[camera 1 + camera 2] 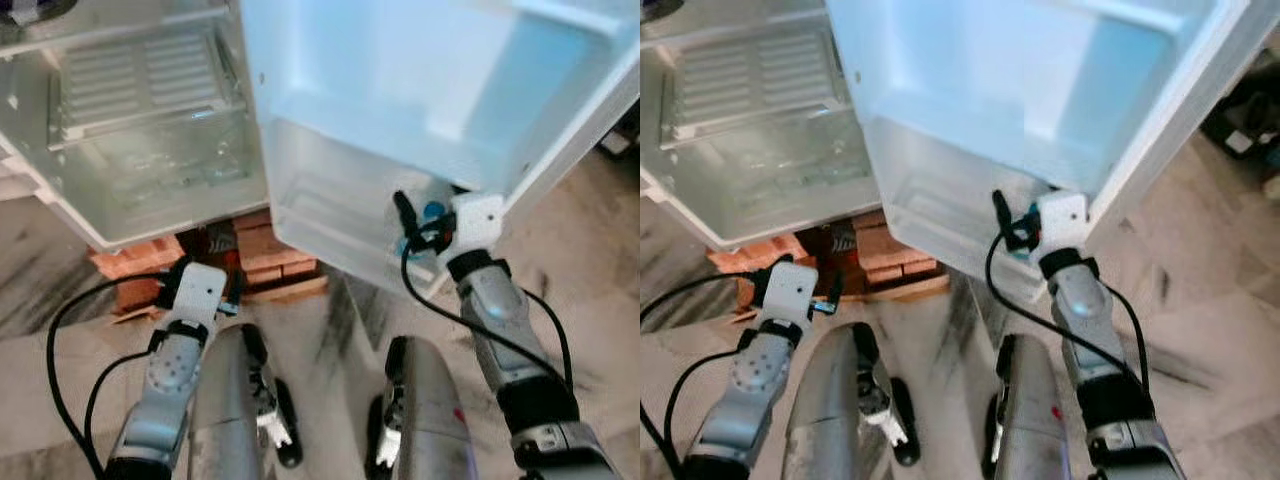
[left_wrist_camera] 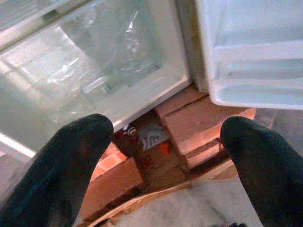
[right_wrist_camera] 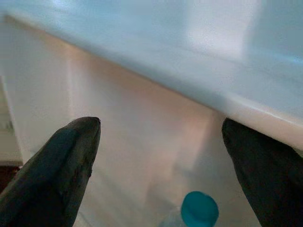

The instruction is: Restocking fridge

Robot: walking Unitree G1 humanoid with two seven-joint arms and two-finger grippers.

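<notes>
While the left gripper hangs spread, the right gripper reaches spread over the bottle.

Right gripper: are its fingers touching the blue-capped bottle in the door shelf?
Apart. In the right wrist view both fingers stand wide on either side of the bottle, with pale shelf wall showing between each finger and the cap.

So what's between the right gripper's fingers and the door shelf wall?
In the right wrist view, a blue-capped bottle stands low between the open right gripper fingers; past it, bare air up to the door shelf wall.
</notes>
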